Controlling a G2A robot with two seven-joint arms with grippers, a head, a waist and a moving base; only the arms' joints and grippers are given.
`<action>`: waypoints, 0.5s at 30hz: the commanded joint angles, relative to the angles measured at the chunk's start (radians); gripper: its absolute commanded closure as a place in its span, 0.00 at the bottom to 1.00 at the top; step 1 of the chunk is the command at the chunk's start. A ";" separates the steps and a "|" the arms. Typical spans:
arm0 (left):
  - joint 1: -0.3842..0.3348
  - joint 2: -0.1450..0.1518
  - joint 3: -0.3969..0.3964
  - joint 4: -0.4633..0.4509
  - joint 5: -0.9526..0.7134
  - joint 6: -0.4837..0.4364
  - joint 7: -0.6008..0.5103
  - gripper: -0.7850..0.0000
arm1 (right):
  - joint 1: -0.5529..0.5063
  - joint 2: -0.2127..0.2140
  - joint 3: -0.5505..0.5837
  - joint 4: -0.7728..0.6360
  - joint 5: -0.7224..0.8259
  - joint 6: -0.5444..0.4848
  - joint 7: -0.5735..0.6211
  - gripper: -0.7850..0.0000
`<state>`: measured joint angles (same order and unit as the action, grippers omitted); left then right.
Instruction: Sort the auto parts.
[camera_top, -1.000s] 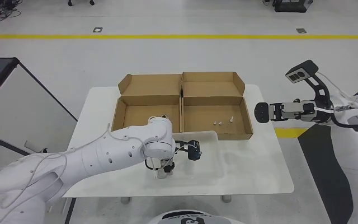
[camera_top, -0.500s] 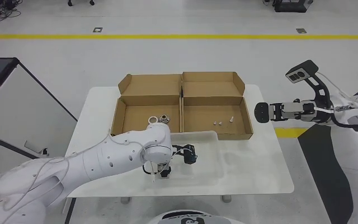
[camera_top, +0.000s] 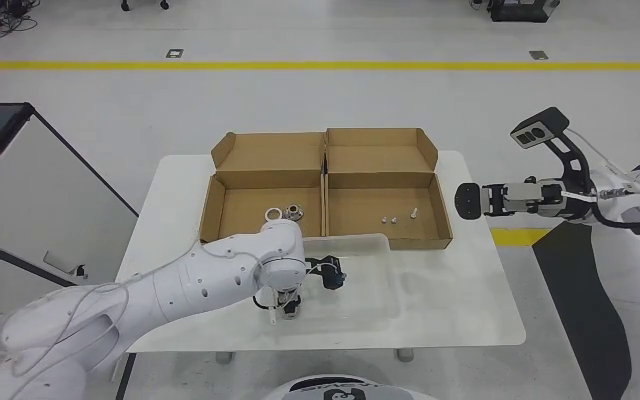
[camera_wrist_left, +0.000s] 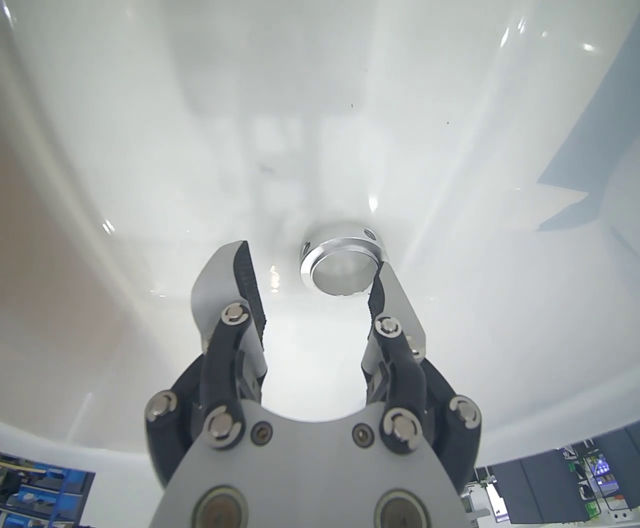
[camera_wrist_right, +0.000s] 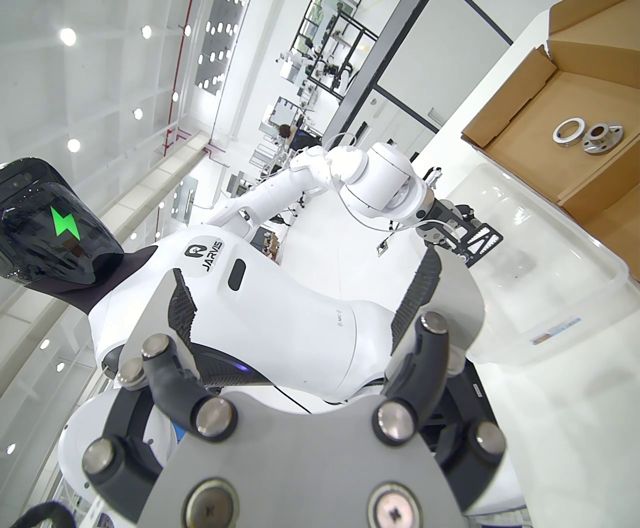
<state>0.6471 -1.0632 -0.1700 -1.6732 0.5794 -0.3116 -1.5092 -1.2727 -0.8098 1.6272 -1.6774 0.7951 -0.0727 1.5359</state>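
Observation:
My left gripper is open, low inside the white plastic tray. A silver metal ring lies on the tray floor just ahead of it, touching the tip of one finger. From above, the left gripper sits in the tray's left half. The left cardboard box holds a flat ring and a flanged hub. The right cardboard box holds three small parts. My right gripper is open and holds nothing, hanging off the table's right side.
The two boxes stand side by side at the back of the white table, flaps raised. The tray lies in front of them. In the right wrist view the tray and the left box's ring show.
My left arm has drawn its gripper a little leftward inside the tray, uncovering the ring and hub in the left box. The right arm has not moved.

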 joint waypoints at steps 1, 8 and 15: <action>0.001 -0.003 0.000 0.007 0.000 -0.005 0.005 0.40 | 0.000 0.000 0.000 0.000 0.000 0.000 0.000 0.00; 0.000 -0.019 0.000 0.032 0.010 -0.036 0.037 0.46 | 0.000 0.000 0.000 0.000 0.000 0.000 0.000 0.00; -0.013 -0.044 0.000 0.063 0.019 -0.079 0.079 0.51 | 0.000 0.000 0.000 0.000 0.000 0.000 0.000 0.00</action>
<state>0.6368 -1.1036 -0.1700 -1.6162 0.5974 -0.3848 -1.4360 -1.2727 -0.8098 1.6272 -1.6774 0.7951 -0.0727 1.5359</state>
